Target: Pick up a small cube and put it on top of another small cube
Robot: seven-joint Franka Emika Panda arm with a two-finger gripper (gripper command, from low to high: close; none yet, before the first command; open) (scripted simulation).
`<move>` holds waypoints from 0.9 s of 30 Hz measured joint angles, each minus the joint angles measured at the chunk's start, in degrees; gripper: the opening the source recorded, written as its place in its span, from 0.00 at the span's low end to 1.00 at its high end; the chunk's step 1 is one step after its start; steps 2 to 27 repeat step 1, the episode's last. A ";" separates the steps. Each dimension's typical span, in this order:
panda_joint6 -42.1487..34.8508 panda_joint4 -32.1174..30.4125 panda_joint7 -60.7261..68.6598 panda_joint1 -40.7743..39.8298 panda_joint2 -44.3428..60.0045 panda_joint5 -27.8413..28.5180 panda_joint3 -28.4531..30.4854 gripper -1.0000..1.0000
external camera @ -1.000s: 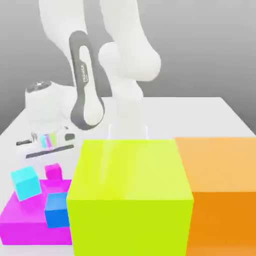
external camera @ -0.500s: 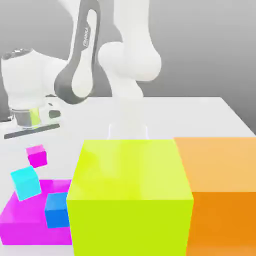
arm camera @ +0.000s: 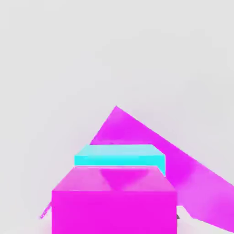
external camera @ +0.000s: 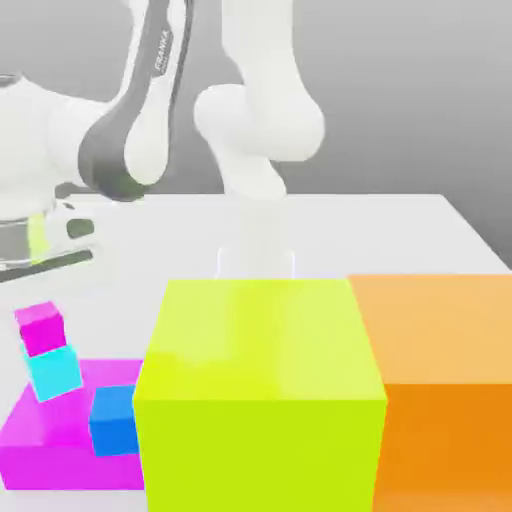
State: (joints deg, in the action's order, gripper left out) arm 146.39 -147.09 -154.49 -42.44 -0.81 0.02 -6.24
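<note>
The small magenta cube [external camera: 42, 328] sits on top of the light cyan cube [external camera: 55, 370], a little askew, at the exterior view's left. The cyan cube rests on the far left part of a flat magenta slab [external camera: 40, 440]. My gripper [external camera: 35, 262] hangs above the pair at the frame's left edge, its fingers still around the magenta cube. In the hand view the magenta cube [arm camera: 114, 201] is close up, with the cyan cube [arm camera: 119, 157] just behind it and the slab [arm camera: 183, 169] beyond.
A darker blue cube [external camera: 113, 420] lies on the slab beside a huge lime-green cube [external camera: 260, 390]. An orange block [external camera: 445, 380] adjoins it at the exterior view's right. The white table [external camera: 400, 235] stretches behind them, with the arm's base [external camera: 255, 250] at mid-back.
The magenta cube went from behind the slab, up and to the exterior view's left, and now rests on the cyan cube. The hand moved left and upward, together with the magenta cube.
</note>
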 joint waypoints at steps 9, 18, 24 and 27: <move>0.00 0.00 0.00 0.01 0.00 0.00 0.00 1.00; 0.00 0.00 0.00 0.01 0.00 0.00 0.00 1.00; 0.00 0.00 0.00 0.01 0.00 0.00 0.00 1.00; 0.00 0.00 0.00 0.01 0.00 0.00 0.00 1.00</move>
